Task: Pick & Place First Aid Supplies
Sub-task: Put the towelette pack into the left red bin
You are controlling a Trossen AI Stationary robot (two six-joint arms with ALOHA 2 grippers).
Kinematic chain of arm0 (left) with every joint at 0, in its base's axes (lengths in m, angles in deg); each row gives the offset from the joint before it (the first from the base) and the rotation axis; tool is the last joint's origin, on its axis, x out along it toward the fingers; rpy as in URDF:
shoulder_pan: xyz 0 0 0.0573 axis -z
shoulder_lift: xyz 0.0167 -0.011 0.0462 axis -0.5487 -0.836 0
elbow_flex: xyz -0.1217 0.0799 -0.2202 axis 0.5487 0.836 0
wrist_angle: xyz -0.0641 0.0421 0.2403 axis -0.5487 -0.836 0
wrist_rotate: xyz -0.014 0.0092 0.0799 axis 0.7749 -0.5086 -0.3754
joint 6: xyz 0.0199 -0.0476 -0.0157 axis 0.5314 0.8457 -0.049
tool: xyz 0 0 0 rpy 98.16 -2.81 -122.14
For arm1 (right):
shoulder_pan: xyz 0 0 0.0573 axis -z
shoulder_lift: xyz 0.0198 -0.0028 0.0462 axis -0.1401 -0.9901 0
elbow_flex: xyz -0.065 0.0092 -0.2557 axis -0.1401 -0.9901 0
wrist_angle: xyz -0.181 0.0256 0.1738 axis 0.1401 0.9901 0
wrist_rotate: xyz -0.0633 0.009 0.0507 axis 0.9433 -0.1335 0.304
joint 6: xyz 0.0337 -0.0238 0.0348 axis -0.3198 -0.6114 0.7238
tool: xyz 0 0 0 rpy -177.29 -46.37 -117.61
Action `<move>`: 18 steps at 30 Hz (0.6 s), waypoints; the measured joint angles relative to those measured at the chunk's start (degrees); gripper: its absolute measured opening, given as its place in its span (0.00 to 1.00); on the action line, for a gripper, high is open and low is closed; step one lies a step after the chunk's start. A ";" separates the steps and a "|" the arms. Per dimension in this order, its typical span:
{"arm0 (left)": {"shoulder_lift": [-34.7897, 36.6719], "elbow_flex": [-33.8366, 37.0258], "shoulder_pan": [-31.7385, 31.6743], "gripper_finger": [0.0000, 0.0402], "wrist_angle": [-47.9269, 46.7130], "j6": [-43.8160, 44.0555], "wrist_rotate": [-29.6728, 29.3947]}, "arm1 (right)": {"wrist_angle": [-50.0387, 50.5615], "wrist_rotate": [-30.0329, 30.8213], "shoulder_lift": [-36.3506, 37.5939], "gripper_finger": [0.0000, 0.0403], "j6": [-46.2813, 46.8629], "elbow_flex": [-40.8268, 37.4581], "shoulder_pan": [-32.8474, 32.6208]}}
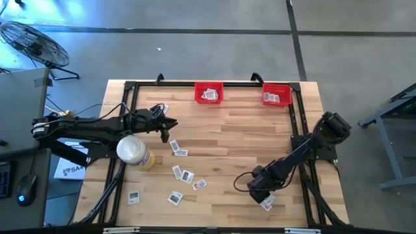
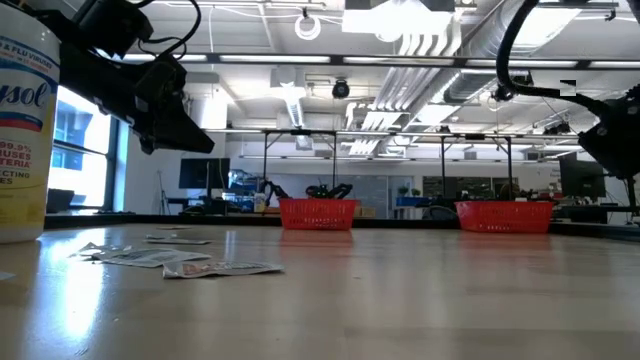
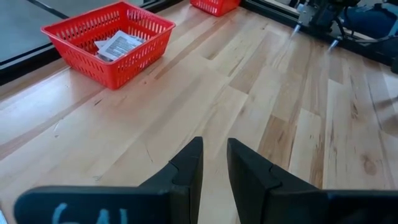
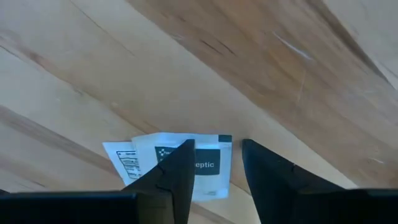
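Two red bins sit along the upper edge of the wooden table (image 1: 227, 136) in the high view: one bin (image 1: 208, 93) at upper centre and a second bin (image 1: 277, 95) to its right, each with white packets inside.

On the bare wood, loose first aid packets lie scattered at lower left of centre. I count about eight there: one by the left gripper, two below it, three below those, one lower still and one apart to the left. Two more, overlapping, lie at lower right under the right arm (image 1: 267, 203); the right wrist view shows these two packets (image 4: 186, 163) stacked, one partly covering the other.

The left gripper (image 1: 170, 123) hangs above the table at centre left, its fingers (image 3: 186, 177) a narrow gap apart and holding nothing.

The right gripper (image 1: 257, 190) is low at lower right, directly over the overlapping pair, its fingers (image 4: 177, 171) spread moderately and empty, one finger over the packets.

One white wipes canister (image 1: 132, 150) with a yellowish base stands under the left arm, just left of the scattered packets.
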 joint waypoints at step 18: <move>0.01 0.00 0.00 0.18 -0.04 0.00 0.00 | 2.01 0.70 -2.28 0.06 -1.34 0.02 -0.01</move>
